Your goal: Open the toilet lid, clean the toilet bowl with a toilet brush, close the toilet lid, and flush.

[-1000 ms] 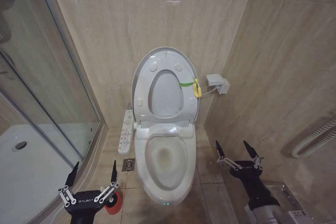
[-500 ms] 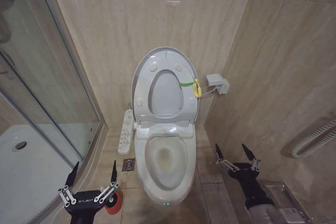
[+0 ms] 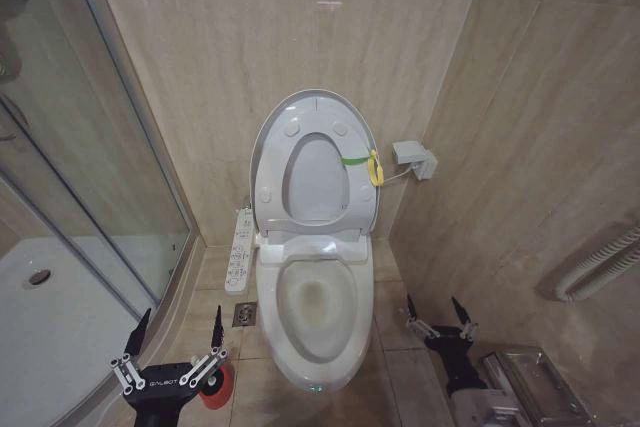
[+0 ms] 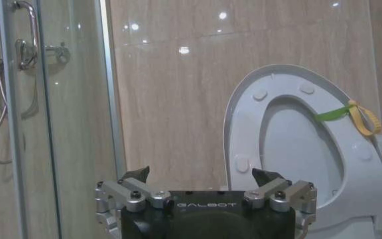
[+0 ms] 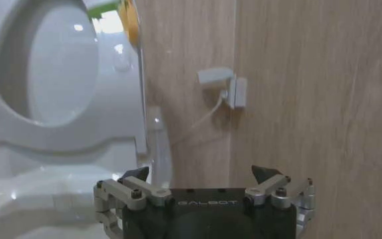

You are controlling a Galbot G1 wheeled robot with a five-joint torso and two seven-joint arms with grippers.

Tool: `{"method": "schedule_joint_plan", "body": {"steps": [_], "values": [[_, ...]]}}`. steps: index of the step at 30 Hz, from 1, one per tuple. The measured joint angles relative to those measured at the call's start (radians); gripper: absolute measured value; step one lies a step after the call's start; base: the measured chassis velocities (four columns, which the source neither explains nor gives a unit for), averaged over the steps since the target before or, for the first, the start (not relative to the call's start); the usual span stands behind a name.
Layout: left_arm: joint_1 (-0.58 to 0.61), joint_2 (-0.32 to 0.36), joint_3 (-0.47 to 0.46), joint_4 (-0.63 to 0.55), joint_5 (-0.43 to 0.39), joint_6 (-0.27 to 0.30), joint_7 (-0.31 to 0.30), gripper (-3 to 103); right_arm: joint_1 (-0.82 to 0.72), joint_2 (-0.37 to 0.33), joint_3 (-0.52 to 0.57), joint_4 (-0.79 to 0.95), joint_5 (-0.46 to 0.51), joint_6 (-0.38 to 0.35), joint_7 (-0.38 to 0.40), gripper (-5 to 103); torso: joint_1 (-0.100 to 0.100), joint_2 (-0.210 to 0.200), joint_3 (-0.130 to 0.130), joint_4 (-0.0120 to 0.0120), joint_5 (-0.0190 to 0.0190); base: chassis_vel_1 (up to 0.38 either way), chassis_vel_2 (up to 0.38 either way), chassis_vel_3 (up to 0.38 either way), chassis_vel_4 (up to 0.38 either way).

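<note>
The toilet lid [image 3: 318,104] stands upright against the back wall with the ring seat [image 3: 268,187] raised in front of it; a yellow-green loop tag [image 3: 373,167] hangs on its right edge. Below lies the uncovered toilet bowl [image 3: 316,309]. My left gripper [image 3: 178,330] hovers open low on the left, in front of a red cup holder [image 3: 216,387]; the toilet brush is hidden. Right of the bowl, my right gripper [image 3: 433,311] is open and holds nothing. The left wrist view has the left gripper [image 4: 201,175] facing the lid [image 4: 270,73]. The right gripper [image 5: 201,173] faces the wall beside the lid [image 5: 51,127].
A glass shower screen [image 3: 105,167] and white shower tray [image 3: 55,322] fill the left. A white button panel [image 3: 240,250] and a floor drain [image 3: 245,314] sit left of the bowl. A white wall box [image 3: 414,158], a grey hose [image 3: 600,265] and a metal box [image 3: 530,377] are at the right.
My right gripper has drawn back and down toward the lower edge of the head view, still open. The left gripper, lid and bowl have not moved.
</note>
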Motion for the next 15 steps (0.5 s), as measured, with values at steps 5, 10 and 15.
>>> {"method": "schedule_joint_plan", "body": {"steps": [5, 10, 15], "values": [[0.000, 0.000, 0.000, 0.000, 0.000, 0.000, 0.000, 100, 0.041, 0.006, -0.002, -0.096, -0.018, 0.034, 0.004, 100, 0.000, 0.000, 0.000, 0.0000, 0.0000, 0.000, 0.000, 0.000, 0.000], [0.000, 0.000, 0.000, 0.000, 0.000, 0.000, 0.000, 100, 0.101, 0.014, -0.004, -0.238, -0.045, 0.084, 0.010, 100, 0.000, 0.000, 0.000, 0.0000, 0.0000, 0.000, 0.000, 0.000, 0.000], [0.000, 0.000, 0.000, 0.000, 0.000, 0.000, 0.000, 100, 0.128, 0.011, -0.003, -0.257, -0.045, 0.068, 0.012, 100, 0.000, 0.000, 0.000, -0.0005, 0.0002, 0.000, 0.000, 0.000, 0.000]]}}
